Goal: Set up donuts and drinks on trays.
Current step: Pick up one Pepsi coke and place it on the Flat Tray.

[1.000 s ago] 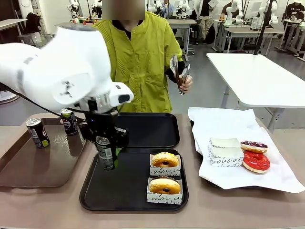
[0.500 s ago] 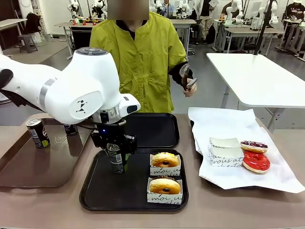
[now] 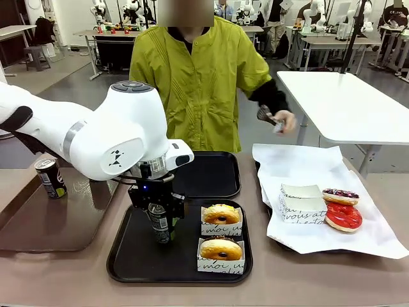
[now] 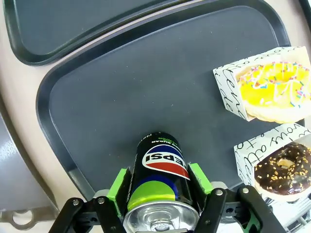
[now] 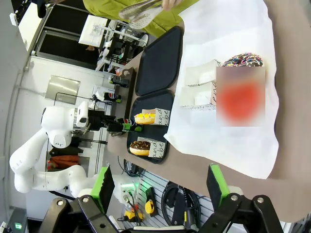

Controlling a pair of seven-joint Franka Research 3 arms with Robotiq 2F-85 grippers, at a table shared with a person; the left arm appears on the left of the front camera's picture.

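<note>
Check the can (image 4: 158, 167) first: its long axis is vertical, silver top up, base toward the floor of the near black tray (image 3: 137, 262). It sits over the left half of that tray, which lies at the middle of the desk's near edge. You cannot tell whether the base touches the tray floor.

The left gripper (image 3: 160, 214) is clamped on the can, one green pad on each side of its upper body. The left arm enters from the desk's left side, its wrist is turned straight down and the gripper hangs vertical above the tray.

The right gripper (image 5: 160, 184) has its fingers spread apart with nothing between them, beyond the desk's right edge.

Along the right rim of the near tray lie two sleeved donuts: the yellow-glazed donut (image 4: 277, 87) on the far side and the dark-glazed donut (image 4: 284, 167) on the near side. The second black tray (image 3: 211, 173) lies directly behind. A second can (image 3: 50, 178) stands upright on the brown tray (image 3: 38, 224) at the desk's left edge.
</note>
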